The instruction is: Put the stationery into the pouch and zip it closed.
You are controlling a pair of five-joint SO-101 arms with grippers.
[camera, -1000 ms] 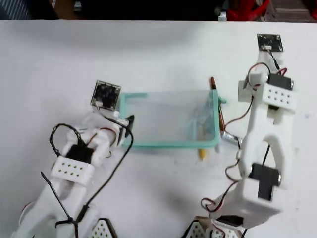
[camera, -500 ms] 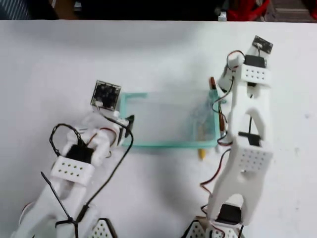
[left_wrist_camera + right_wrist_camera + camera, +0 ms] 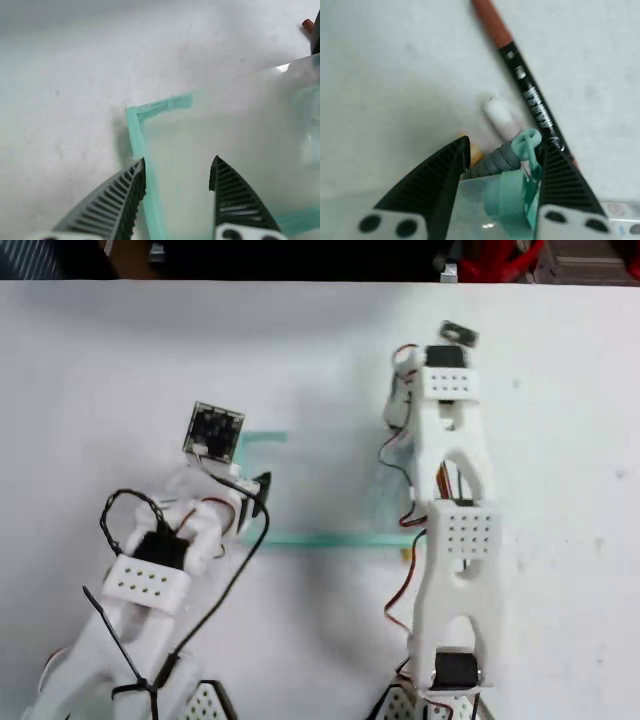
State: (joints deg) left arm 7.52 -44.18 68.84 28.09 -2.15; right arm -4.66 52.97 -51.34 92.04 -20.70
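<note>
A translucent pouch [image 3: 320,485] with a teal border lies flat mid-table. My left gripper [image 3: 258,495] is at its left end; in the left wrist view it [image 3: 178,162] stands open, one finger outside the teal corner edge [image 3: 135,135], the other over the pouch [image 3: 240,135]. My right arm [image 3: 447,440] reaches over the pouch's right end and hides it. My right gripper [image 3: 503,145] is open around the teal zipper pull [image 3: 527,142]. Just beyond lie a black pen with a red-brown cap [image 3: 525,85], a white tip [image 3: 497,112] and an orange tip [image 3: 470,150].
A yellow pencil end [image 3: 407,553] pokes out below the pouch's near edge under the right arm. The table's far edge [image 3: 300,282] runs along the back, with dark clutter behind it. A loose black cable [image 3: 240,560] trails from the left arm.
My right arm has swung left from beside the pouch and now stretches over its right end, covering it. The left arm has stayed put; the pouch has shifted slightly left and toward the near side.
</note>
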